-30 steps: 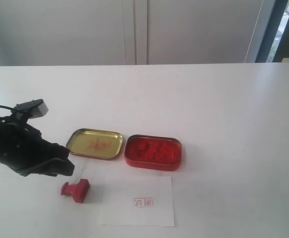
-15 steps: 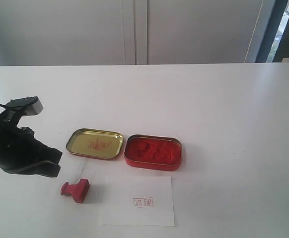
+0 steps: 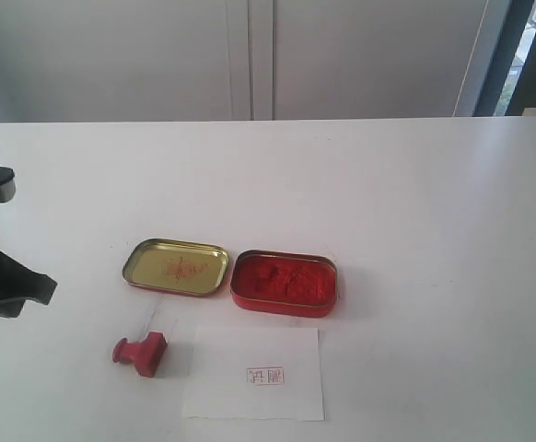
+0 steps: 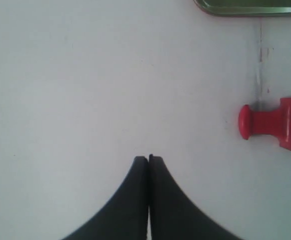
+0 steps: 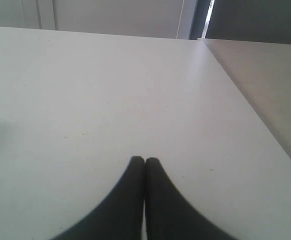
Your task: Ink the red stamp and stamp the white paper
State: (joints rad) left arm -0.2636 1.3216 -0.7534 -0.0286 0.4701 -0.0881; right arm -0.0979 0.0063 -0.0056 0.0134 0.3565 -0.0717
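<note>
A plain white worktop (image 3: 415, 203) stands before pale grey cabinet doors (image 3: 250, 55). On it the red stamp (image 3: 141, 353) lies on its side just beside the white paper (image 3: 227, 368), which carries a red imprint (image 3: 265, 376). Behind them a gold lid (image 3: 176, 267) and a red ink tin (image 3: 284, 282) sit side by side. The left gripper (image 4: 148, 159) is pressed together, empty, away from the stamp; the right gripper (image 5: 145, 161) is also pressed together.

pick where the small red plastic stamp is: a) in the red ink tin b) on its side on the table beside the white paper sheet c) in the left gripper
b: the red stamp lies tipped over on the table, right beside the white paper.
</note>
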